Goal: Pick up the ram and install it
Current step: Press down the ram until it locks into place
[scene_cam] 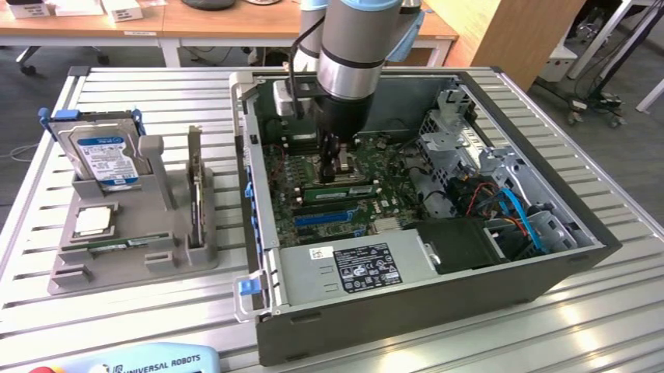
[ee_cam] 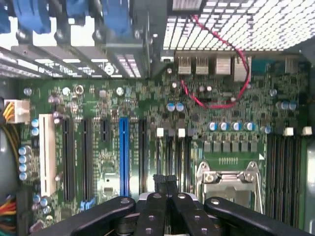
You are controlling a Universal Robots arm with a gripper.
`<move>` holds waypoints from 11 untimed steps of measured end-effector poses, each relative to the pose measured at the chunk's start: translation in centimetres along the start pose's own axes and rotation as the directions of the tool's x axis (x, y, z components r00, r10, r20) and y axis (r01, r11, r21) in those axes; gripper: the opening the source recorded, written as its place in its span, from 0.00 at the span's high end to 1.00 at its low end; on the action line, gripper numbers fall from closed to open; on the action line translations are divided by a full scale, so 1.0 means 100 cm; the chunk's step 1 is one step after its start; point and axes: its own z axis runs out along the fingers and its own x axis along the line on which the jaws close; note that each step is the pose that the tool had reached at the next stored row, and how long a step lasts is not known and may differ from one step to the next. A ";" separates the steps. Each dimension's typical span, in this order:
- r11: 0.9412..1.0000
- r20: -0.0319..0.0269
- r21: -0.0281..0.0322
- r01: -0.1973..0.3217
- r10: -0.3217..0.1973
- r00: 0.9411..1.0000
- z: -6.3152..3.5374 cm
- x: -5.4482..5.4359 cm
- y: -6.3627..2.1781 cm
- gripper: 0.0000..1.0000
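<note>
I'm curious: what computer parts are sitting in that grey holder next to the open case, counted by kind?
Hard drive: 1
Processor chip: 1
Ram stick, lying flat: 1
Upright card: 1
Total: 4

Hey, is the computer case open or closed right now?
Open. The computer case has no side panel; its motherboard lies exposed, with the gripper down inside.

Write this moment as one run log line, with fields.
end effector: shut | place: inside computer case, low over motherboard | ram: green stick on motherboard near tip | held: cannot tell
</note>
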 end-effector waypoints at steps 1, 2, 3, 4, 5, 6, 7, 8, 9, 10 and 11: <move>1.000 0.000 0.000 0.000 0.000 1.000 0.0000 0.000 0.0000 0.90; 1.000 0.000 0.000 0.000 0.000 1.000 0.0000 0.000 0.0000 0.90; 1.000 0.000 0.000 0.000 0.000 1.000 0.0000 0.000 0.0000 0.90; 1.000 0.000 0.000 0.000 0.000 1.000 -0.0001 0.000 0.0000 0.90; 1.000 0.000 0.000 0.000 0.000 1.000 0.0005 0.000 0.0000 0.90; 1.000 0.000 0.000 0.000 0.000 1.000 0.0018 0.000 0.0000 0.90; 1.000 0.000 0.000 0.000 0.000 1.000 0.0034 0.000 -0.0001 0.90; 1.000 0.000 0.000 0.000 0.000 1.000 0.0043 0.000 -0.0001 0.90; 1.000 0.000 0.000 0.000 0.000 1.000 0.0043 0.000 -0.0001 0.90; 1.000 0.000 0.000 0.000 0.000 1.000 0.0043 0.000 -0.0001 0.90; 1.000 0.000 0.000 0.000 0.000 1.000 0.0043 0.000 -0.0001 0.90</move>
